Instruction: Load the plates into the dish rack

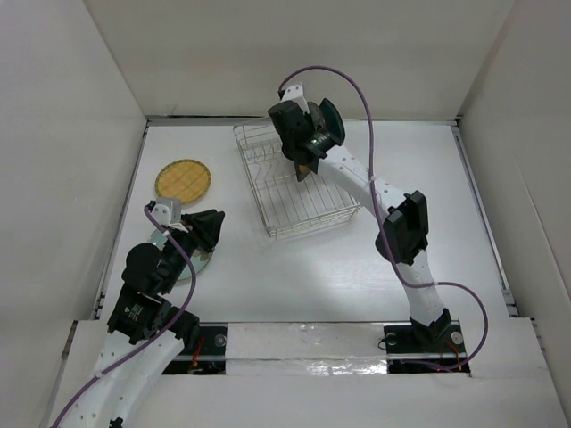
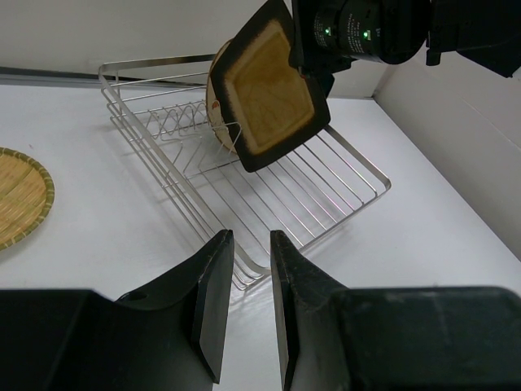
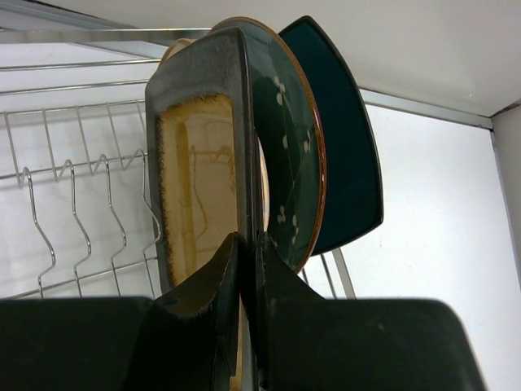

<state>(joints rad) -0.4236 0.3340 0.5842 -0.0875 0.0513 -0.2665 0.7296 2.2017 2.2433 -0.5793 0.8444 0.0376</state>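
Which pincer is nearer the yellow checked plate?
Left. The left pincer sits beside the yellow checked plate; the right pincer is across at the dish rack, gripping the amber plate.

Six plates, one dish rack (image 1: 303, 209), two grippers.
From where I stand, four plates are round: the yellow checked plate (image 1: 183, 181), the pale green plate (image 1: 198, 265), the cream plate (image 2: 216, 104) and the dark teal plate (image 3: 289, 138). Two are square: the amber plate (image 3: 195, 187) and the teal square plate (image 3: 342, 130). The grippers number one per arm: the left gripper (image 2: 251, 238) and the right gripper (image 3: 248, 244).
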